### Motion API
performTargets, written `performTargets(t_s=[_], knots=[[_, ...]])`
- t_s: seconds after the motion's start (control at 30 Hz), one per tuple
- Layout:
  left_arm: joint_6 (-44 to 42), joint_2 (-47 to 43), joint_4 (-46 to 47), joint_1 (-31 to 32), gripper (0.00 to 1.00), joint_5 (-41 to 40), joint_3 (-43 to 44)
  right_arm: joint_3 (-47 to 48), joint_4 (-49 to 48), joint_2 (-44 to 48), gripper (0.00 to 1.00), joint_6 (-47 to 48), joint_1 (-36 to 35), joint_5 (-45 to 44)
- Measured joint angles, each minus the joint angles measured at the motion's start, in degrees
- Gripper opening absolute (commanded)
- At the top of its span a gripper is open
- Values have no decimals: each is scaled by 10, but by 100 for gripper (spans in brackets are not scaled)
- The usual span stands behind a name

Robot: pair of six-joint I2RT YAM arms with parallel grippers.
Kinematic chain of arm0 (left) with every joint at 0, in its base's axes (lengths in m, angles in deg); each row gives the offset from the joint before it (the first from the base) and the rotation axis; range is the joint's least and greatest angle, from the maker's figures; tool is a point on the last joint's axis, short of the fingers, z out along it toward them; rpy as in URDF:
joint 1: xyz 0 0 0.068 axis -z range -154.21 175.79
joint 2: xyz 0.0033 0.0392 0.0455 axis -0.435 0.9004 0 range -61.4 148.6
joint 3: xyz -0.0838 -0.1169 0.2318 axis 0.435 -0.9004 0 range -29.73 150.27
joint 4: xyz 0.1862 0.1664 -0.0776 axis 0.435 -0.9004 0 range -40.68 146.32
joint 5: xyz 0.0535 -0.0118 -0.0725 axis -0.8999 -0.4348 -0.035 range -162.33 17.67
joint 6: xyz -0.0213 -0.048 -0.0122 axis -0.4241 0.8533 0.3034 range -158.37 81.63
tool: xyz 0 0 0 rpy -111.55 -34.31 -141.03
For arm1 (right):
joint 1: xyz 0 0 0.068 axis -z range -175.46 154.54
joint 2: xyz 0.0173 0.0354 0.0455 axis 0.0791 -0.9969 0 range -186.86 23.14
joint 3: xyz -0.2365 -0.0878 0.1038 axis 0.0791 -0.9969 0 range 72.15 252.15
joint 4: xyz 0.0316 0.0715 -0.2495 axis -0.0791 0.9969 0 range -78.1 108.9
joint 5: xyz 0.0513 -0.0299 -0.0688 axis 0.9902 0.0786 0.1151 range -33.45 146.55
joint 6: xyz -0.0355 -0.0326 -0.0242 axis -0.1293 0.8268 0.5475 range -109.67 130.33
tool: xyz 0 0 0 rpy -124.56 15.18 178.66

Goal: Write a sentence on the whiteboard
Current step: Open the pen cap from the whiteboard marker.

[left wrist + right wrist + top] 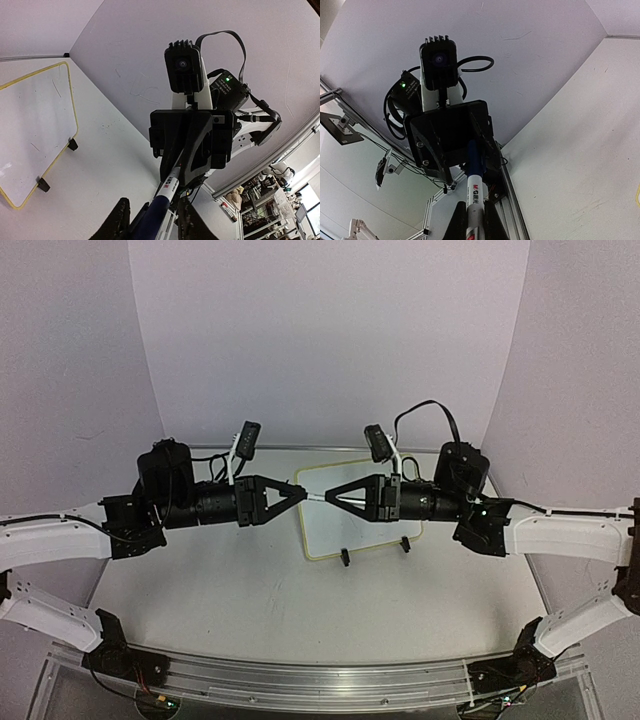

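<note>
- The whiteboard (352, 532) stands on the surface (250, 610) near the far middle, propped on two black clip feet (345, 558), with its pale-yellow rim showing all round
- In the left wrist view its white face bears only a few faint thin strokes
- Both arms reach in from the sides and meet tip to tip; from above, the meeting point lies over the board's upper left part
- A marker (169, 189) runs level between them, one end in each arm's grasp
- The left fingers (119, 222) are clamped on the dark blue end of the marker
- The right fingers (454, 227) are clamped on the white barrel, where a red and black label shows
- In the left wrist view the marker is in the air, apart from the board
</note>
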Motion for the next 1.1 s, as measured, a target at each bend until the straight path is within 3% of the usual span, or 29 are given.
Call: performTargets(t_s=[0.33,0.7,1.1], knots=[[10,-1,12,-2,0,10,-4,0,-11,-7,0,-7,2,22],[10,-2,21,-3,0,24,-4,0,-34,-23,19,-16,3,50],[10,1,20,-3,0,23,-4,0,-26,-29,24,-21,0,52]])
